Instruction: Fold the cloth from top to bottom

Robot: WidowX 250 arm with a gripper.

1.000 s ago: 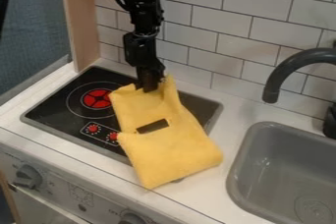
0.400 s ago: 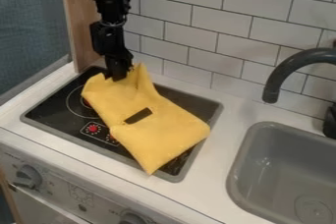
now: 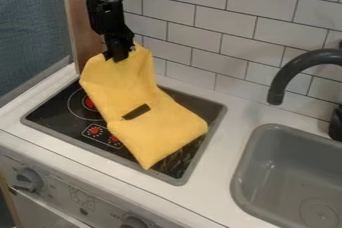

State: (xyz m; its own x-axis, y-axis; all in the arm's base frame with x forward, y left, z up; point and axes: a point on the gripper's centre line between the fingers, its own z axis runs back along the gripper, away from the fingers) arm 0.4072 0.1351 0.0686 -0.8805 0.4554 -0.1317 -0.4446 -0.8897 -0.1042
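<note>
Cloth (image 3: 143,104) pinched at its top edge by nearly closed gripper (image 3: 118,58); fold down below gripper still to be made.

Black stovetop (image 3: 50,114) with red markings, grey sink (image 3: 287,172), dark curved faucet (image 3: 300,63), white tiled wall (image 3: 260,9)

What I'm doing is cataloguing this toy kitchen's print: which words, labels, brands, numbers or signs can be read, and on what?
None can be read with certainty.
Panel: small marks around the knobs, too small to read.
Stove: fine marks around the red dials, too small to read.
Cloth: no legible text.
</note>
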